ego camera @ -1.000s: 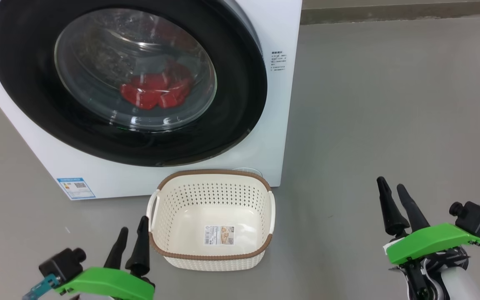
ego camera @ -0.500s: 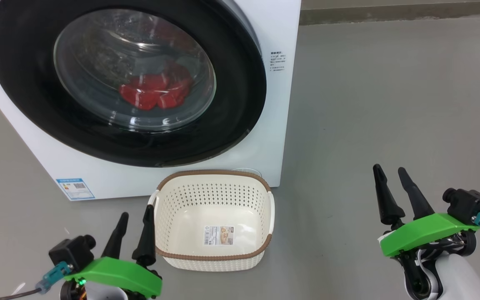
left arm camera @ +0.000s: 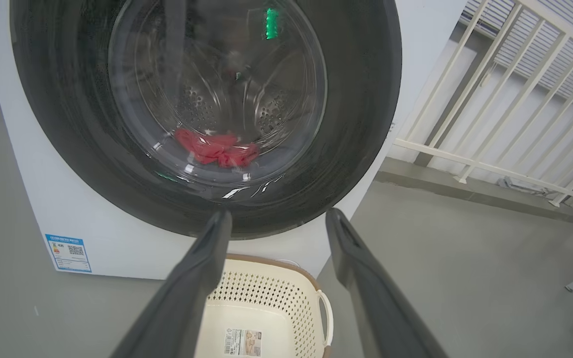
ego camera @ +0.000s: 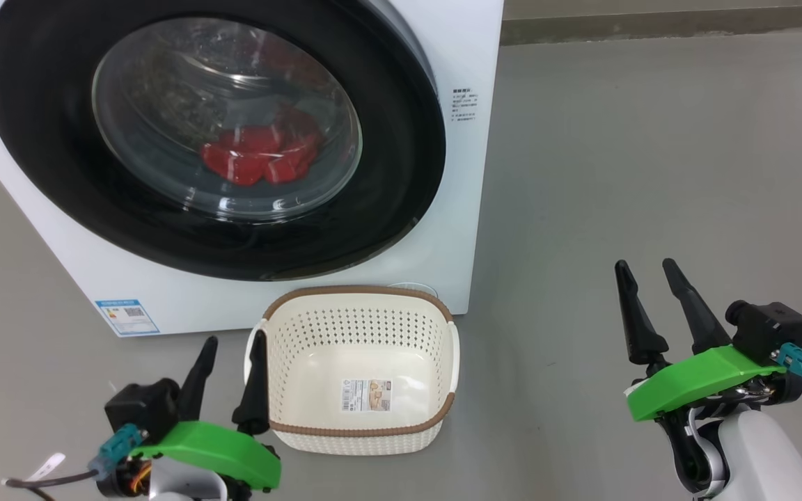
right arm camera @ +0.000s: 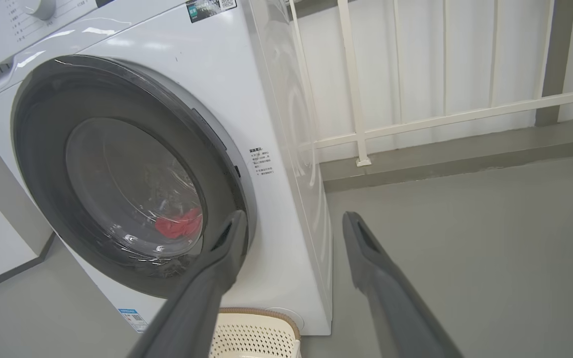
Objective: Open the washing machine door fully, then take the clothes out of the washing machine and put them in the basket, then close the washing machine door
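So here's where we're at: the washer [ego camera: 460, 174] sits on the grey floor [ego camera: 617, 139] with its door [ego camera: 401, 174] flat against the front. It looks closed to us, though we can't say whether it's latched. Through the glass we can see the clothes [ego camera: 255, 156], a red bundle lying at the bottom of the drum, so nothing's out of the machine. The basket [ego camera: 359, 287] is on the floor right in front of the washer's lower right corner, close up to it, with nothing in it but a sticker [ego camera: 366, 394] on the bottom. Our left hand [ego camera: 234, 337] hangs low just beside the basket's left side, fingers spread wide and holding nothing, pointing up toward the door. Its inner finger sits next to the basket's white handle, but we can't tell if it touches. Our right hand [ego camera: 643, 264] is well off to the right over bare floor, also spread wide and empty, apart from both basket and washer. There's a blue label [ego camera: 127, 316] on the washer's lower left front. From the right wrist, a white railing [right arm camera: 416, 119] stands behind the machine.
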